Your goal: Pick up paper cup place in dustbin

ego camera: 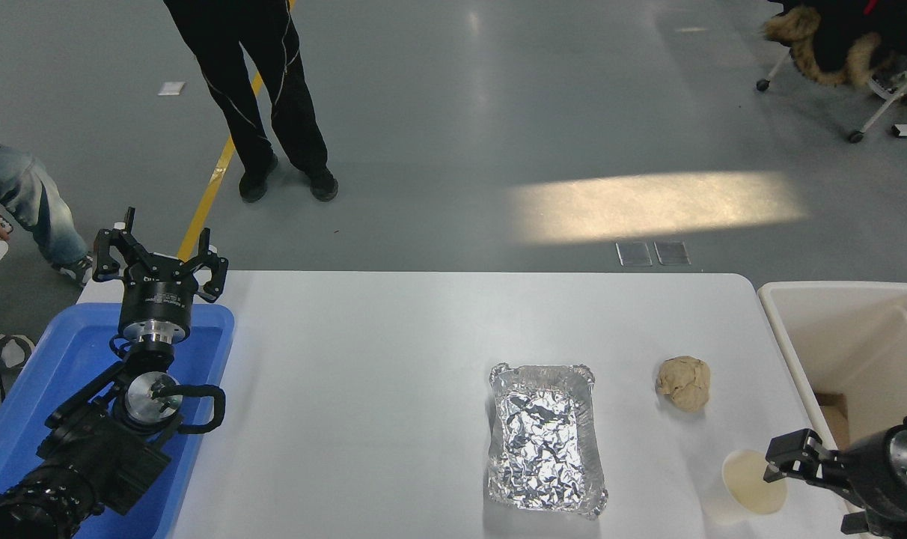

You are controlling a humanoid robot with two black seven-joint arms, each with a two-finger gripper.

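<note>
At the near right corner of the white bench (394,359) stands the paper cup (754,482), upright and mouth up, its cream inside showing, close to the bench's near and right edges. The right end effector (786,458) reaches in from the right at the cup's right rim; one black finger overlaps the rim, and its fingers are spread apart. Just right of it, beyond the bench edge, sits the dustbin (798,299), a smooth cream-white box with a thick rounded rim, a brown scrap lying inside.

Left of the cup lies a crinkled foil tray (545,438), rectangular and shiny, apart from the cup. A little farther stands a crumpled tan paper ball (683,382), between the tray and the dustbin. The far bench is bare.

At the near left, the left arm rests over a blue plastic tub (64,359), its left end effector (159,258) spread wide, holding nothing.

Beyond the bench, on grey floor, a person (266,97) in black trousers stands beside a yellow line.
</note>
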